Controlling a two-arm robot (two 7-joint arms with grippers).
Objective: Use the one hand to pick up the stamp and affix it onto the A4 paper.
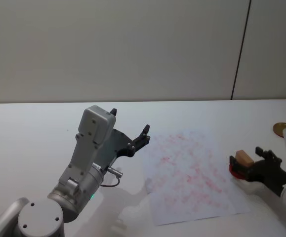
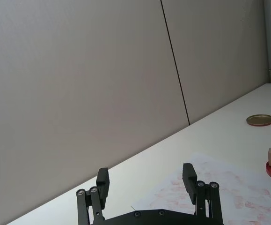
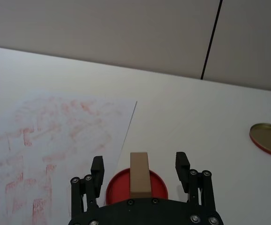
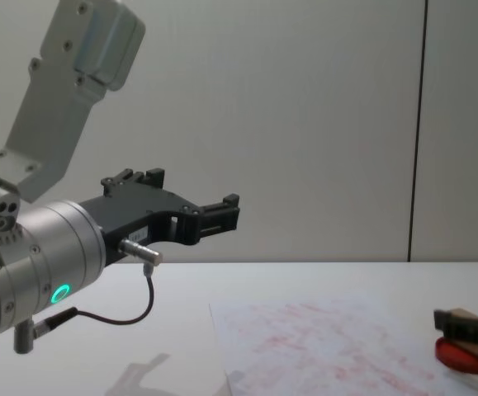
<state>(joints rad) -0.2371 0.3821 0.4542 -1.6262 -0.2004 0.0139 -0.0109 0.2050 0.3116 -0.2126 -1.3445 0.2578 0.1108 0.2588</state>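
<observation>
Between the right tool's (image 3: 140, 169) spread fingers, the stamp (image 3: 140, 180) stands on a red pad (image 3: 159, 185).

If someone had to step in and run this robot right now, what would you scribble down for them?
Right gripper: open, fingers either side of the stamp, having just let it go.
Left gripper: open, raised above the table left of the A4 paper, idle.
The stamp stands on the red ink pad, just off the paper's right edge. A brass-coloured lid lies farther back on the table.
Done: the stamping, with the stamp set back on the pad. The paper already carries many faint red marks.
Left: draw the open right gripper back from the stamp.
</observation>
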